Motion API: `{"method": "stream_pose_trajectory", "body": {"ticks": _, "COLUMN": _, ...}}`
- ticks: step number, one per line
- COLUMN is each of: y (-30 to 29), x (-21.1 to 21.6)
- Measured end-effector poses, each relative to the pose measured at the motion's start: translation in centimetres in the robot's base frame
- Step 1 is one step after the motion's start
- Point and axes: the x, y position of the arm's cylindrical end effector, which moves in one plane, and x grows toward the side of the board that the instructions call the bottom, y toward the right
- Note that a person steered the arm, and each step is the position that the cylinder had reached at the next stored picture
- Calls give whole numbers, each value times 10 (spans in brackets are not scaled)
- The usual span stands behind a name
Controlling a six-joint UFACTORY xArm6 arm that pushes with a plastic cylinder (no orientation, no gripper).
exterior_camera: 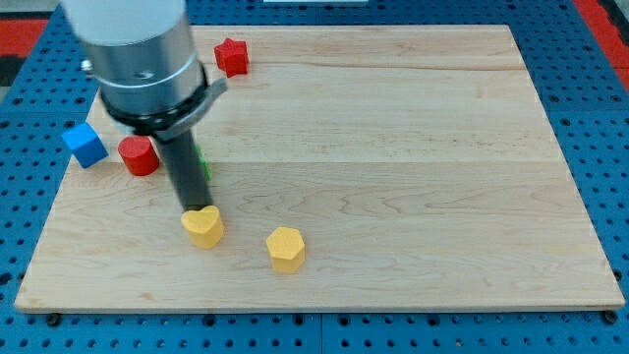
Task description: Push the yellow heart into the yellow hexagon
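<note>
The yellow heart (203, 227) lies on the wooden board (393, 147) at the lower left. The yellow hexagon (285, 248) lies a short way to its right and slightly lower, with a gap between them. My tip (194, 209) is at the heart's upper left edge, touching or nearly touching it. The dark rod rises from there up to the grey arm body at the view's top left.
A red star-like block (232, 56) sits near the board's top left. A red cylinder (139, 155) and a blue cube (85, 144) sit at the left edge. A green block (202, 161) is mostly hidden behind the rod.
</note>
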Motion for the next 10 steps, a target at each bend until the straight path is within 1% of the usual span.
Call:
{"method": "stream_pose_trajectory", "body": {"ticks": 1, "y": -39, "x": 8}}
{"method": "stream_pose_trajectory", "body": {"ticks": 2, "y": -25, "x": 26}}
{"method": "stream_pose_trajectory", "body": {"ticks": 3, "y": 24, "x": 26}}
{"method": "stream_pose_trajectory", "body": {"ticks": 4, "y": 16, "x": 23}}
{"method": "stream_pose_trajectory", "body": {"ticks": 5, "y": 24, "x": 8}}
{"method": "stream_pose_trajectory", "body": {"ticks": 6, "y": 45, "x": 7}}
{"method": "stream_pose_trajectory", "body": {"ticks": 7, "y": 64, "x": 25}}
{"method": "stream_pose_trajectory", "body": {"ticks": 10, "y": 50, "x": 27}}
